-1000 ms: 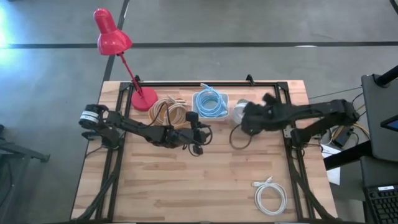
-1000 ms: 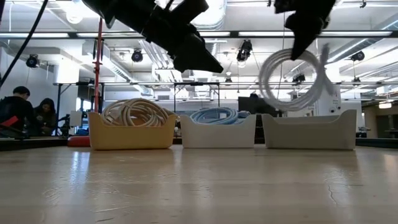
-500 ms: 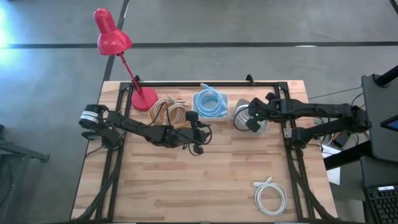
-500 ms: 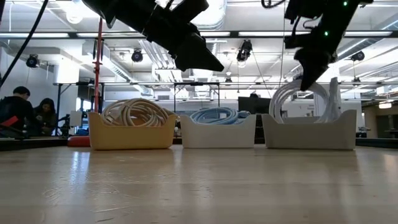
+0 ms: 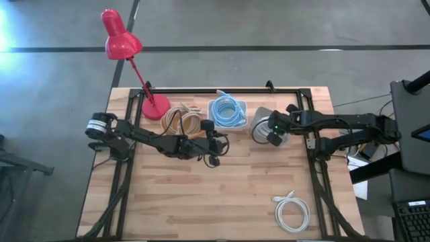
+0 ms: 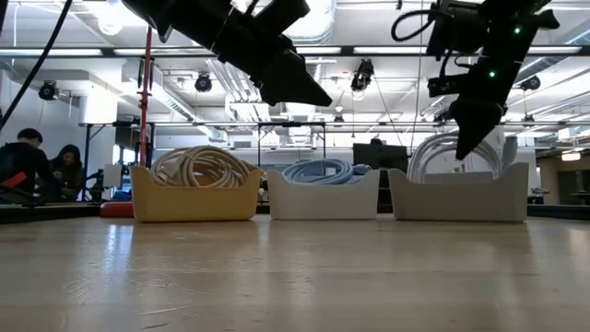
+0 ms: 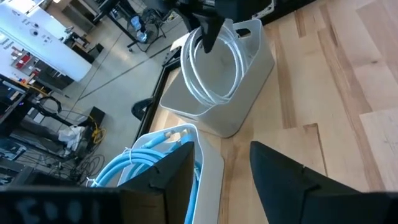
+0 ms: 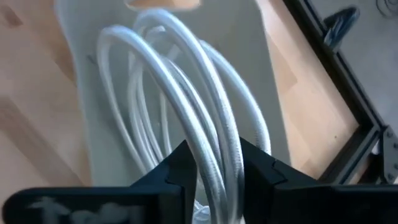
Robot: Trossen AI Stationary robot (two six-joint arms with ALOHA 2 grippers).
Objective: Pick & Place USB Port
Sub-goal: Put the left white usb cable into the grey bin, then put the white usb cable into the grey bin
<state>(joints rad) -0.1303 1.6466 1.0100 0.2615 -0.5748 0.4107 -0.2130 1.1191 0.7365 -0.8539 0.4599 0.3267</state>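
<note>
Overhead lights glare beyond the wooden table (image 5: 201,202) as the right gripper (image 8: 214,168), fingers opening on a white cable coil (image 8: 186,112), releases it into the grey bin (image 7: 217,102) along the far edge; the left gripper (image 7: 221,180) waits mid-table, fingers parted.

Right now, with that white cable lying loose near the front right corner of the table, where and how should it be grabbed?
Grip the white cable across the bundled strands on one side of its coil, coming straight down from above. It lies flat on the table with open wood all around, and its plugs stick out at the coil's upper edge, so that end is best avoided. The right gripper, now over the white bin, is probably nearer.
</note>
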